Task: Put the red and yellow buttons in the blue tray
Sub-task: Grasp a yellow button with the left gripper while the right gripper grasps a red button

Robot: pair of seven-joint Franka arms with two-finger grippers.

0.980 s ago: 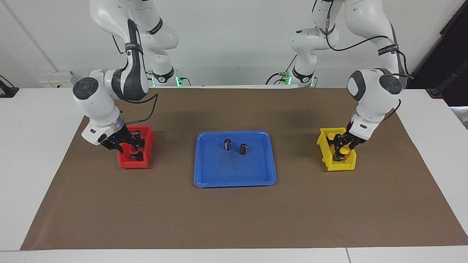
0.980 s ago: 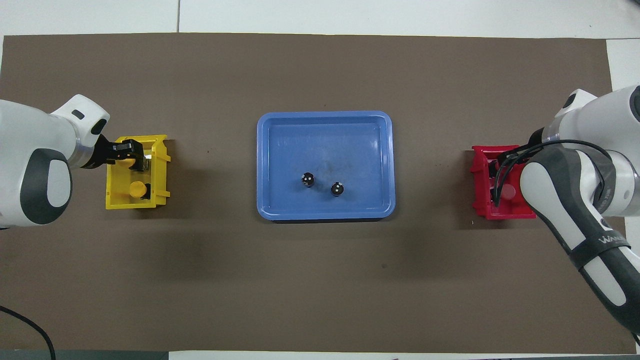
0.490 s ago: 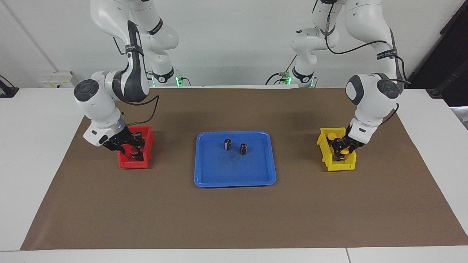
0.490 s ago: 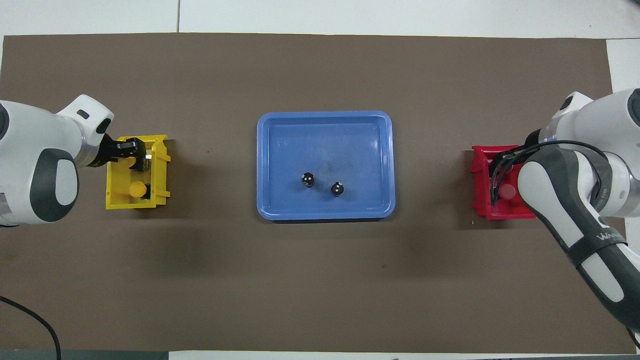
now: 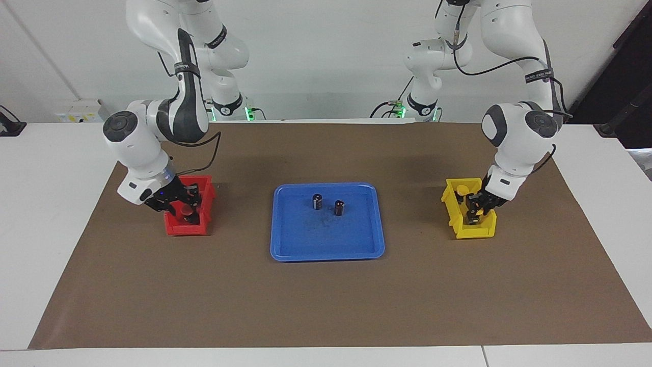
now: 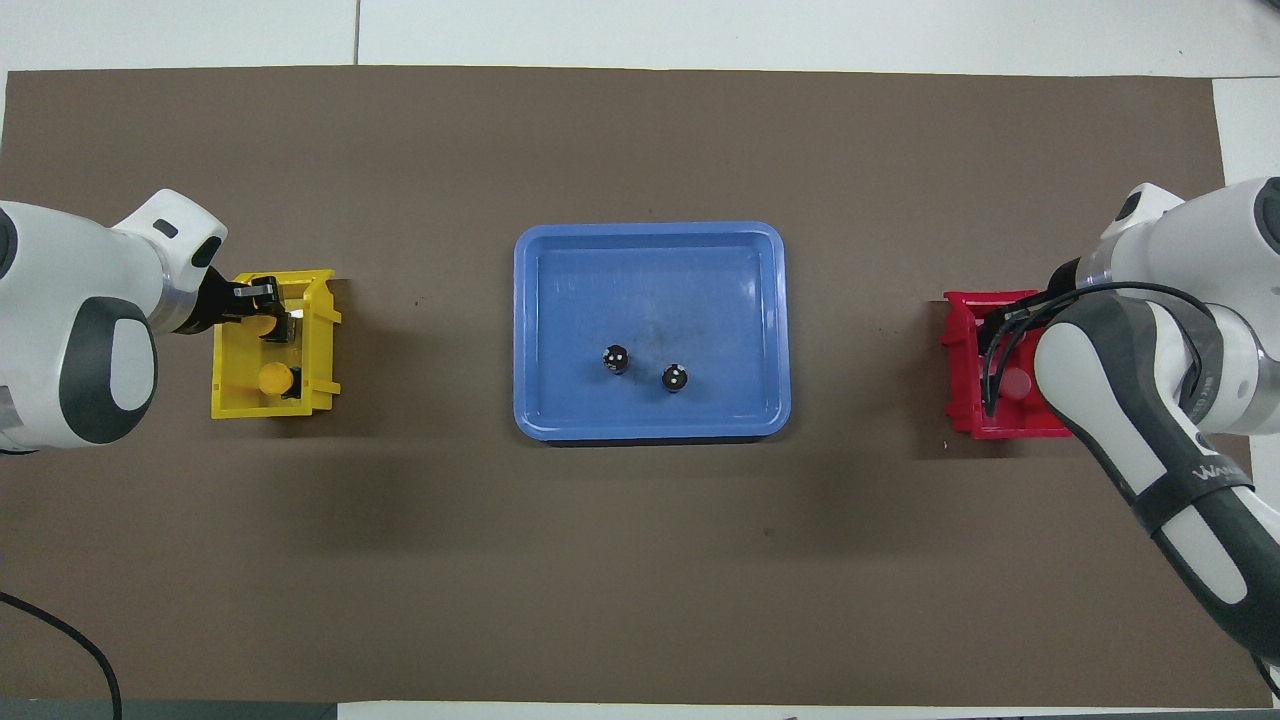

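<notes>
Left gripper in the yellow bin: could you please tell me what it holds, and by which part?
The left gripper is shut on a yellow button in the yellow bin; whether by the cap or the body cannot be told.

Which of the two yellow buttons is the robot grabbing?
The yellow button farther from the robots in the yellow bin; the left gripper is on it, the other button sits free.

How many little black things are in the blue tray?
2. Both dark cylinders stand in the blue tray, in its half nearer the robots, side by side but apart.
</notes>
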